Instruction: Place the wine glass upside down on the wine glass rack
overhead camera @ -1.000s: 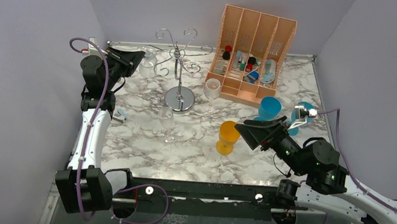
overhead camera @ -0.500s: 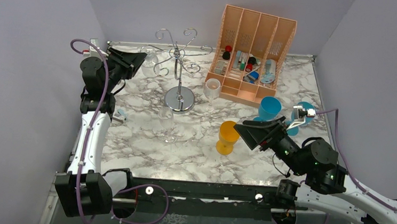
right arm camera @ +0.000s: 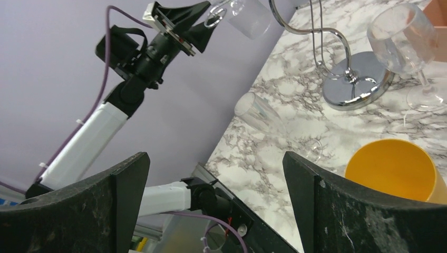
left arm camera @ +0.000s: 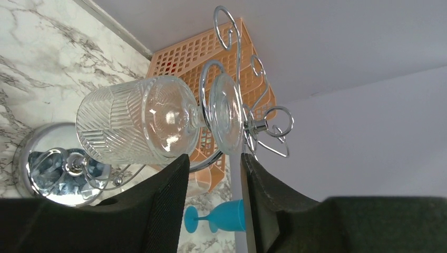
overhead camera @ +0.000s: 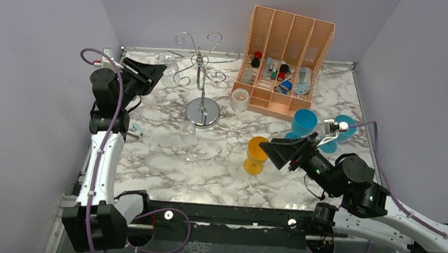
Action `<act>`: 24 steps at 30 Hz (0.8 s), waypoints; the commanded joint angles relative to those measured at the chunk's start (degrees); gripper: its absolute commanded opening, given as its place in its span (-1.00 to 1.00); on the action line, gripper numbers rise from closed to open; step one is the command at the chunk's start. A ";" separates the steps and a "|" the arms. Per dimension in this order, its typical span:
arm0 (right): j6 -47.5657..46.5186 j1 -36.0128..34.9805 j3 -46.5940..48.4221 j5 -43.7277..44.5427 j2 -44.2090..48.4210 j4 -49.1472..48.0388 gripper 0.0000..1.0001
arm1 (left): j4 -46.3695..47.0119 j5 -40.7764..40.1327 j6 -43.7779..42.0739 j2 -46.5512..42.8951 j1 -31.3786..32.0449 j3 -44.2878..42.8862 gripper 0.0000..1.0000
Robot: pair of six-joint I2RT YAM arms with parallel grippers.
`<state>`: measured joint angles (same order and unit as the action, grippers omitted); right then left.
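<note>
Setting this moment against the one a second earlier, the left gripper (overhead camera: 162, 69) is found carried a little farther toward the wine glass rack (overhead camera: 200, 85). The wine glass (overhead camera: 168, 60) stays at about the same height, up among the rack's curled arms. The right gripper (overhead camera: 266, 149) has been shifted slightly leftward, nearer the orange goblet (overhead camera: 256, 153).

The wine glass is near the far-left corner, hanging upside down from the rack. In the left wrist view a wire scroll is seen curving across its stem between bowl and foot, and the rim of the foot is let go by the opening left fingertips. The right fingers are spread wide with nothing between them, just right of the orange goblet.

The rack's disc base is set back from the far edge, left of the middle. A tall clear glass (overhead camera: 189, 137) is placed just nearer, and a round clear glass (overhead camera: 240, 99) to its right, beside the orange organiser (overhead camera: 285, 53) at the far edge. Two blue goblets (overhead camera: 304, 122) are crowded toward the right edge. Bare marble is left along the near edge.
</note>
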<state>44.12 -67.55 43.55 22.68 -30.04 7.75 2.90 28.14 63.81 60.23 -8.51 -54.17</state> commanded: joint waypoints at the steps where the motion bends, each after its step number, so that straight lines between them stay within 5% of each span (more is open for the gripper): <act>1: 0.76 -0.22 1.66 0.17 -1.05 4.08 0.99 | -4.26 1.50 -4.54 -3.19 -0.01 -0.07 -0.05; 8: 0.51 -0.22 6.80 4.54 -2.78 13.89 0.99 | -14.04 -1.12 -11.81 -7.56 0.05 -0.24 0.20; 19: -3.94 -0.25 11.49 0.60 -7.32 21.31 1.00 | -28.29 -2.09 -23.61 -15.18 3.68 2.79 0.21; 24: -9.97 -0.25 15.44 -2.68 -14.07 21.17 0.82 | -29.48 0.50 -26.01 -17.93 5.98 6.59 0.15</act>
<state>40.21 -67.55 54.72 23.22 -39.57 27.55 -23.62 26.81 42.00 44.38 -4.19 -50.28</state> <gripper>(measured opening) 0.950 0.590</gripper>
